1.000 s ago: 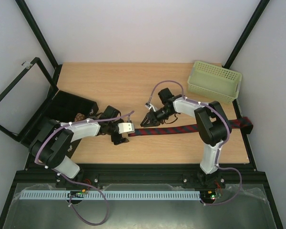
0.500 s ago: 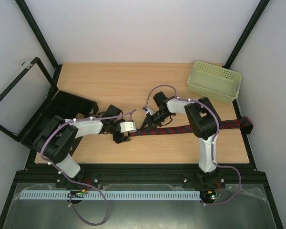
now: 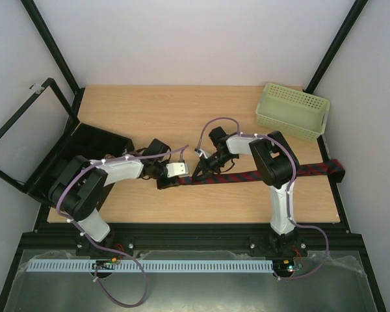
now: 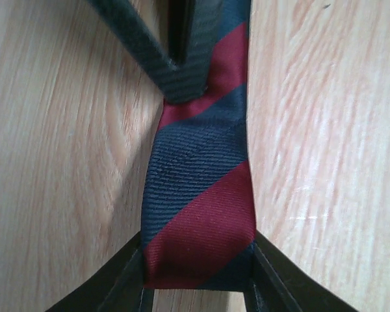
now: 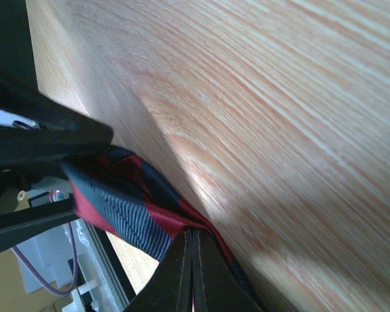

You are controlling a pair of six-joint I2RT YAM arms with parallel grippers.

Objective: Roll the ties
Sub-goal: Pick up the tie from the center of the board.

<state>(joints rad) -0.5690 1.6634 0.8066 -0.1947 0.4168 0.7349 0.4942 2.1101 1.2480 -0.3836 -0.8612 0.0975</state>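
The left gripper (image 4: 198, 286) has its two fingers (image 4: 127, 289) apart. The thin end of the tie (image 4: 198, 214) is folded over in a raised loop between them. Each finger touches one edge of the tie. The tie is dark red with dark blue stripes.

Just past those jaws, the tie gets narrow and twists a little. That is where the right gripper (image 5: 192, 257) has it. Its two fingers are pressed tight together with the tie squeezed between them. The two grippers are very close, tip near tip.

Behind the right jaws, the rest of the tie runs in a long line under the right arm. Its wide end sticks out over the side edge of the table.

A black box (image 3: 84, 149) sits behind the left jaws, well apart from them. A pale green basket (image 3: 292, 112) stands at the far corner, well away from both jaws.
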